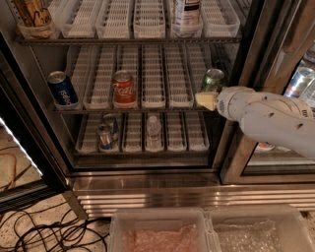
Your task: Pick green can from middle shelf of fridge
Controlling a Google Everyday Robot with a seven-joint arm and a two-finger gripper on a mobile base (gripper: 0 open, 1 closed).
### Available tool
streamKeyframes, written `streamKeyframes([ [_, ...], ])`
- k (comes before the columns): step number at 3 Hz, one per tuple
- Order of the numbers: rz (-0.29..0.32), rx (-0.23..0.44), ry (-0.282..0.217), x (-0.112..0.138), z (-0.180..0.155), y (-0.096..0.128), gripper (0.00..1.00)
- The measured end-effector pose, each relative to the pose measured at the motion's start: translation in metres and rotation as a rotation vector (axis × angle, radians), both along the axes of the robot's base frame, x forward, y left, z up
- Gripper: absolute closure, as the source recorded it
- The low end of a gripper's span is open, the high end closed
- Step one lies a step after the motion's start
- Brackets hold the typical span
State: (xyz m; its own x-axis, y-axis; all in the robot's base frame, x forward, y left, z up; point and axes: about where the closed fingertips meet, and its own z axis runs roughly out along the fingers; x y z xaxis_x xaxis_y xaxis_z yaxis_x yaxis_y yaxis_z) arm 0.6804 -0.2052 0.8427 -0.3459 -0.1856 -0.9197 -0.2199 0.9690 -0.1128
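Right, the green can (213, 79) stands upright at the right end of the middle shelf (152, 78), just above and behind my gripper claw (205, 100), right at its pale tip. Whether the claw is wide, narrow or holding it, I cannot tell. There are three cans on that shelf among the white slotted lane trays. One is the green one, then well left of the claw a red cola can (123, 88) with white script lettering, and farther left a blue can (62, 89) whose label I cannot read. Below and left of the claw, the lower rack (182, 133) holds two small cans (106, 133) and one small clear bottle (153, 129). Up and left of the claw, the top rack (147, 19) carries one white bottle (187, 15) and one brown-printed cup (32, 17). Below the claw, in front of the fridge (147, 184) and its steel base, sit two clear bins (157, 231), each holding crinkled wrap.
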Motion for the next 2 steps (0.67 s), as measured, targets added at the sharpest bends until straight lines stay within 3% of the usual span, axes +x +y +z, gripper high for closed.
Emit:
streamKeyframes([
  [2,-0.007,-0.003,-0.007,0.0013,0.0015,0.0029,0.21],
])
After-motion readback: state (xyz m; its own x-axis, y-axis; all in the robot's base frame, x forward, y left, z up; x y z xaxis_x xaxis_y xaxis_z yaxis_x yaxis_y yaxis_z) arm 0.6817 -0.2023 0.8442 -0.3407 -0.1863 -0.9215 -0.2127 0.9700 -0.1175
